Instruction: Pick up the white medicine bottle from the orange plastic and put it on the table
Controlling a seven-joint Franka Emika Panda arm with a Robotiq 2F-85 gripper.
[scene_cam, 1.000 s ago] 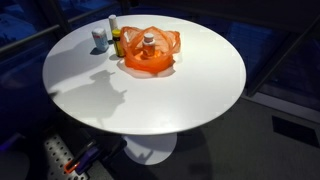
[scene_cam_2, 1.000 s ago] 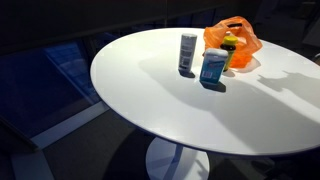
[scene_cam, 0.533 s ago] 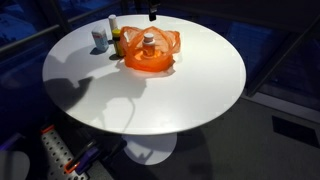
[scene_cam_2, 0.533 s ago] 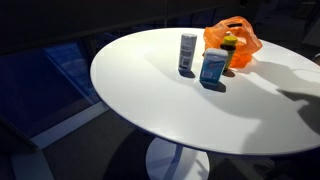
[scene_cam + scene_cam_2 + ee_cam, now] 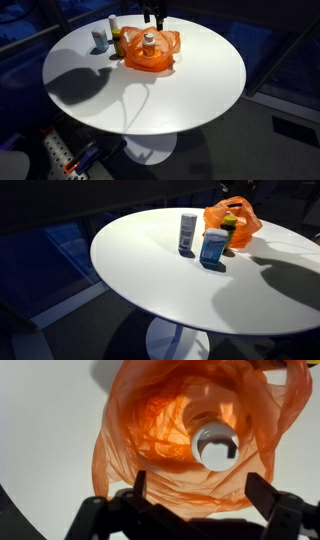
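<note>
Hovering high over the far side of the table (image 5: 190, 95), the gripper (image 5: 198, 502) has its fingers (image 5: 136, 492) spread wide and holds nothing. In the wrist view the bottle (image 5: 216, 444) shows as a white cap seen from above, just ahead of the gap between the fingers and a little to its right. It stands upright in the hollow of the crumpled orange bag (image 5: 140, 430), whose folds rise around it on every side.

The approach looks to be the step in hand. A good descent would first shift the gripper until the cap sits midway between the fingers. It would then go straight down with the jaws kept wide, so they straddle the bottle rather than press on the plastic. Closing on the body below the cap seems safest. A fold caught in the grip would likely drag the bag up too.

In an exterior view a yellow bottle (image 5: 115, 38) stands just left of the bag, so sideways drift that way is best avoided.
</note>
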